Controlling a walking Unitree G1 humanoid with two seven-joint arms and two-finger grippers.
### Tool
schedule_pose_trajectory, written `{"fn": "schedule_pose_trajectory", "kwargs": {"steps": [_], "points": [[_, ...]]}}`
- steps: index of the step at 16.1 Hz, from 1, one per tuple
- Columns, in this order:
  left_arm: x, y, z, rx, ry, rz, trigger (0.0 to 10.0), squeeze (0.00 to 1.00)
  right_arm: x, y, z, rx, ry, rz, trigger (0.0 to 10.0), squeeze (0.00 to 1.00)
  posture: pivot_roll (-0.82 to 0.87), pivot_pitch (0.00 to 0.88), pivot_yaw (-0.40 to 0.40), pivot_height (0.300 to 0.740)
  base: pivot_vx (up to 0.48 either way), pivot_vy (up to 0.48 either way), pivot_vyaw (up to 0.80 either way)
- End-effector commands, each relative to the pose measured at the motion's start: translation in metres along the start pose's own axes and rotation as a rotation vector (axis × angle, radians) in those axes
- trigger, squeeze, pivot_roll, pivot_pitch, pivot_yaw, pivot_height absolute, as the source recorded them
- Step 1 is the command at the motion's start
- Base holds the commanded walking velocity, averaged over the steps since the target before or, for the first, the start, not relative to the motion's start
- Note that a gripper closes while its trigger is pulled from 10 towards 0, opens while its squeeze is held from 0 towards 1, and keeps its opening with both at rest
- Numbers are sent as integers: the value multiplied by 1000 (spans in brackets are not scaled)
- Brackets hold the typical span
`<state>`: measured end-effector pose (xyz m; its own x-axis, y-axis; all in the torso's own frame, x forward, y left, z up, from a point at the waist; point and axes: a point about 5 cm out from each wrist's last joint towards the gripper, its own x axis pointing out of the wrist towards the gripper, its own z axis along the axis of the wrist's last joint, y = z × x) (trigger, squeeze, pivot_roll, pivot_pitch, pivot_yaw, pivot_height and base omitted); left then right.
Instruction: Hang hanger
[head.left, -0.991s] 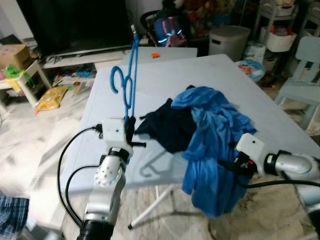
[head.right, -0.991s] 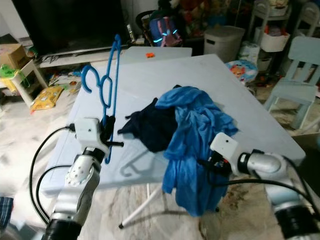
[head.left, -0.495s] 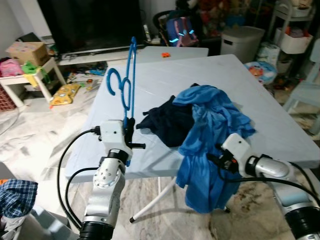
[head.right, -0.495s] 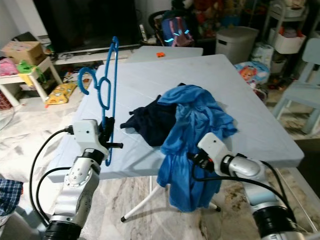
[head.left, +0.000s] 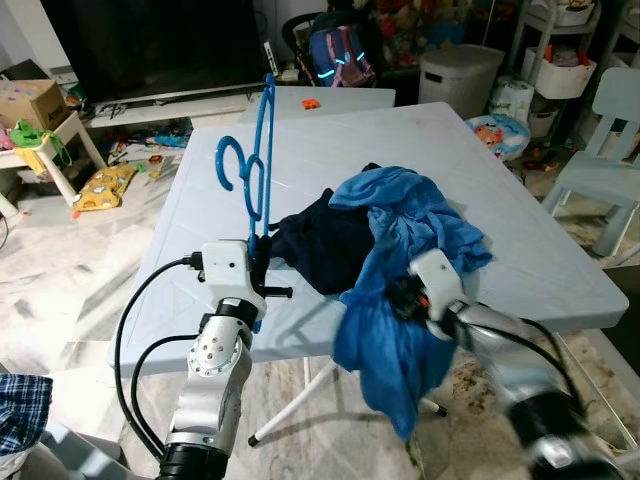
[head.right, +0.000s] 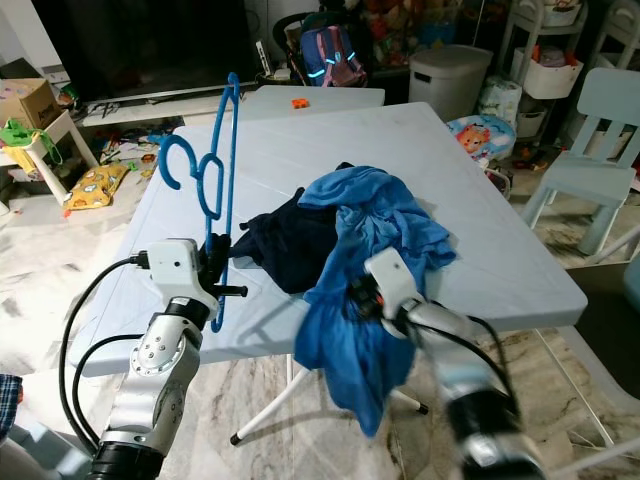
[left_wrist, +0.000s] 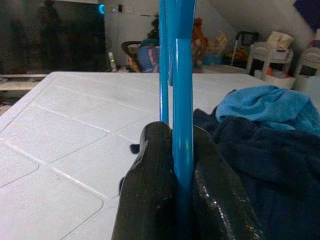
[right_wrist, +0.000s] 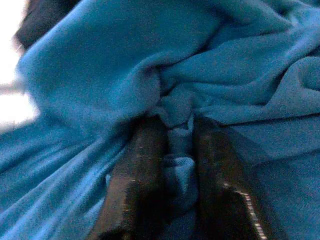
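Jaws of the left gripper (left_wrist: 182, 165) are clenched on the lower bar of the blue hanger (head.left: 257, 160), which stands upright above the near left corner of the bench (head.left: 520, 230), hook pointing toward the robot's left. Jaws of the right gripper (right_wrist: 177, 150) are clenched on a fold of the blue garment (head.left: 400, 260); that arm appears blurred in the head views.

The blue garment lies partly heaped on the bench, its lower part draped over the near edge toward the floor. Touching it, on the side toward the hanger, lies a dark navy garment (head.left: 325, 240), crumpled on the bench top.

Progress, as judged from this arrangement: both items are secured, one per gripper, but the hanger is bare. No part of the blue garment passes over its shoulders, and hanger and cloth are apart. Remaining steps would be to bring the garment's neck opening to the hanger, thread it on, and then hang the hanger; no rail or hook is visible here.
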<state>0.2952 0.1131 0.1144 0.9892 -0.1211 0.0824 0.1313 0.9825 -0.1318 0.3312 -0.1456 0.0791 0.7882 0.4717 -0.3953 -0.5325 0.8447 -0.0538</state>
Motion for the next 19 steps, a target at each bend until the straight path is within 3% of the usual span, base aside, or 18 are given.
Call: {"fn": "schedule_pose_trajectory", "kwargs": {"steps": [1,4,7,9,10,13,15,16,18,19], "points": [[0,2,5,7,-22,13,10000,0,7,5,-8,44,57,-24,0,0,-176,0,69,740,0,0,0],[-4,3,5,11,-26,44,10000,0,29,9,21,158,-3,-101,0,0,-144,0,34,740,0,0,0],[-13,9,3,15,-24,91,10000,0,45,11,66,227,-90,-124,0,0,-106,0,-10,740,0,0,0],[-20,13,2,17,-24,136,10000,0,52,15,115,280,-213,-130,0,0,-81,0,-39,740,0,0,0],[-21,14,2,17,-25,143,10000,0,52,15,129,301,-256,-135,0,0,-73,0,-47,740,0,0,0],[-24,15,4,22,-29,165,10000,0,30,-4,212,406,-589,-213,0,0,-63,0,-55,740,0,0,0],[-23,15,4,25,-29,168,10000,0,8,-24,244,405,-733,-310,0,0,-66,0,-53,740,0,0,0],[-22,14,4,27,-30,167,10000,0,-11,-47,255,375,-796,-443,0,0,-70,0,-50,740,0,0,0],[-21,13,4,26,-29,163,10000,0,-21,-65,248,322,-768,-584,0,0,-77,0,-44,740,0,0,0],[-21,13,4,26,-28,161,10000,0,-19,-69,240,283,-723,-624,2118,0,-80,0,-41,740,0,0,0]]}}
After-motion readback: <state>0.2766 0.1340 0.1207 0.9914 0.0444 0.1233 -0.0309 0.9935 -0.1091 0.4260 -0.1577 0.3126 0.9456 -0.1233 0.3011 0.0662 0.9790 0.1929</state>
